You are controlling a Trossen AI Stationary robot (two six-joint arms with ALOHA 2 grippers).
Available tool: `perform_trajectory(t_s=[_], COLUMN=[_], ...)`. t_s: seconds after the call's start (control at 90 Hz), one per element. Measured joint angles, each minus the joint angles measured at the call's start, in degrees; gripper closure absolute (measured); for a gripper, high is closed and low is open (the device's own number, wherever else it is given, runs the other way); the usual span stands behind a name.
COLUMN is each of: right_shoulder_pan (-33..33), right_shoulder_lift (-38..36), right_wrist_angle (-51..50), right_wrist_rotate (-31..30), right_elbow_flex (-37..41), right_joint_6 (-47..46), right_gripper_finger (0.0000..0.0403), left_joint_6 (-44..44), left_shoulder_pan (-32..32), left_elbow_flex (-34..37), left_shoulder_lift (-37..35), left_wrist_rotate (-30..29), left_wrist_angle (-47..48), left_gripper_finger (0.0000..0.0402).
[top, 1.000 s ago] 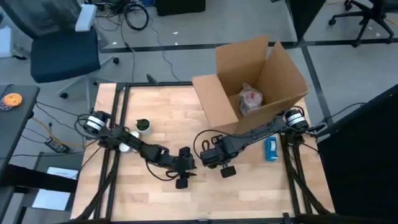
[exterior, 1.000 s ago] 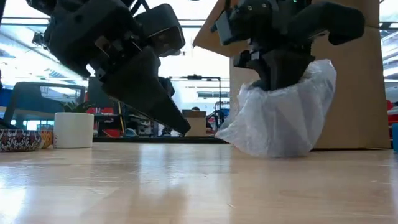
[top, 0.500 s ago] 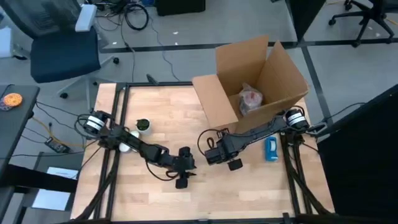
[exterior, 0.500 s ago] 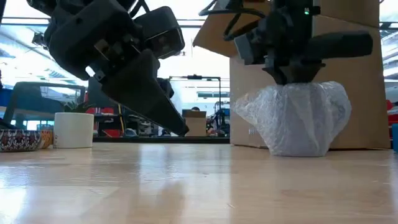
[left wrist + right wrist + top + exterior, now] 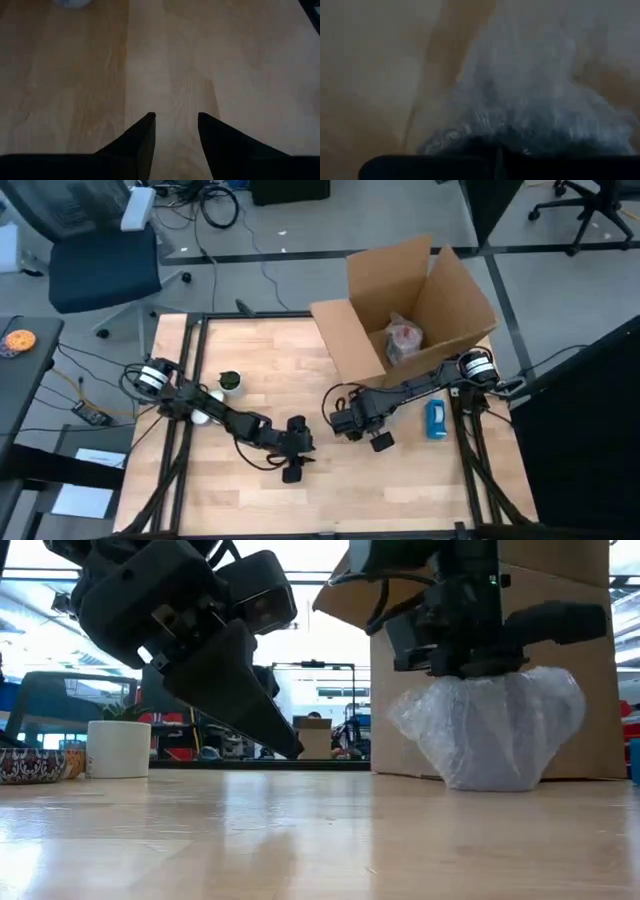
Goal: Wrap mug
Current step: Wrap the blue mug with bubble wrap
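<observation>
A bundle of clear bubble wrap (image 5: pixel 490 735) stands on the wooden table in front of the cardboard box; the mug itself is hidden inside the wrap. My right gripper (image 5: pixel 355 420) sits on top of the bundle, shut on the wrap, which fills the right wrist view (image 5: pixel 520 100). My left gripper (image 5: pixel 293 470) hangs over bare table near the middle, left of the bundle. It is open with nothing between its fingers (image 5: pixel 176 117). In the low view it (image 5: pixel 270 730) slants down just above the table. My right gripper holds the gathered top of the bubble wrap (image 5: pixel 470 680), coming from above with its fingers pointing down. The fingers themselves are buried in the wrap (image 5: pixel 497 150), so the number of layers cannot be told. The bundle stands upright with its bottom (image 5: pixel 490 785) on the table.
An open cardboard box (image 5: pixel 410 310) with another wrapped item (image 5: pixel 403 340) stands at the far right. A blue container (image 5: pixel 436 418) lies at the right edge. A white cup (image 5: pixel 118 748), a patterned bowl (image 5: pixel 30 765) and a small plant pot (image 5: pixel 229 381) sit at the left.
My right gripper has gone toward the table's right edge with the bubble-wrap bundle and turned about above it. The bundle, tilted with loose wrap trailing left a second ago, now stands upright and gathered closer to the box.
</observation>
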State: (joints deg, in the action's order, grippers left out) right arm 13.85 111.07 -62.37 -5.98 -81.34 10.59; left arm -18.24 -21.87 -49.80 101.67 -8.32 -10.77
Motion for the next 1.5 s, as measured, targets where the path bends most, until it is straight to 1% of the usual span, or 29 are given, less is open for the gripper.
perform_trajectory(t_s=[0.111, 0.222, 0.367, 0.478, 0.644, 0.922, 1.089, 1.2, 1.278, 1.389, 1.5], right_shoulder_pan=[0.0, 0.0, -0.3, -1.3, -1.5, -0.1, -0.1, -0.1, -0.1, -0.1, -0.3], right_shoulder_lift=[0.1, -0.2, -0.6, -0.7, -0.7, -1.5, -4.8, -6.7, -7.2, -8.4, -10.1], right_wrist_angle=[2.6, 3.8, 0.5, -1.4, 3.3, 8.2, 13.2, 18.2, 20.4, 19.4, 16.4], right_wrist_rotate=[1.7, 1.9, -1.7, -1.5, 3.0, 3.0, 3.7, 5.9, 6.2, 5.6, 2.6], right_elbow_flex=[-0.4, -0.3, -0.3, -0.1, 0.1, 0.2, 0.3, 0.3, 0.3, 0.2, 0.2], right_joint_6=[0.0, 0.0, 0.5, 0.6, 0.2, -0.3, -1.8, -2.1, -2.1, -2.1, -2.7], right_gripper_finger=[0.0403, 0.0403, 0.0403, 0.0403, 0.0403, 0.0403, 0.0403, 0.0403, 0.0403, 0.0403, 0.0403], left_joint_6=[0.1, 0.8, 1.1, 1.1, 1.1, 1.2, 1.0, -0.3, -0.6, -1.9, -2.2], left_shoulder_pan=[0.0, 0.0, 0.1, 0.1, 0.1, 0.1, 0.1, 0.1, 0.0, -0.4, -1.0], left_elbow_flex=[0.0, 0.0, 0.0, 0.0, 0.0, 0.0, 0.0, 0.0, 0.0, 0.0, 0.0], left_shoulder_lift=[0.0, 0.0, 0.0, 0.0, 0.0, 0.0, -2.3, -6.3, -9.3, -12.7, -14.2], left_wrist_rotate=[0.0, 0.0, 0.0, 0.0, 0.0, 0.5, 0.7, 0.0, -1.6, -4.5, -6.8], left_wrist_angle=[0.0, 0.0, 0.0, 0.0, 0.0, 0.7, 7.8, 14.2, 17.7, 21.7, 23.2], left_gripper_finger=[0.0271, 0.0271, 0.0271, 0.0271, 0.0271, 0.0271, 0.0271, 0.0271, 0.0271, 0.0271, 0.0271])
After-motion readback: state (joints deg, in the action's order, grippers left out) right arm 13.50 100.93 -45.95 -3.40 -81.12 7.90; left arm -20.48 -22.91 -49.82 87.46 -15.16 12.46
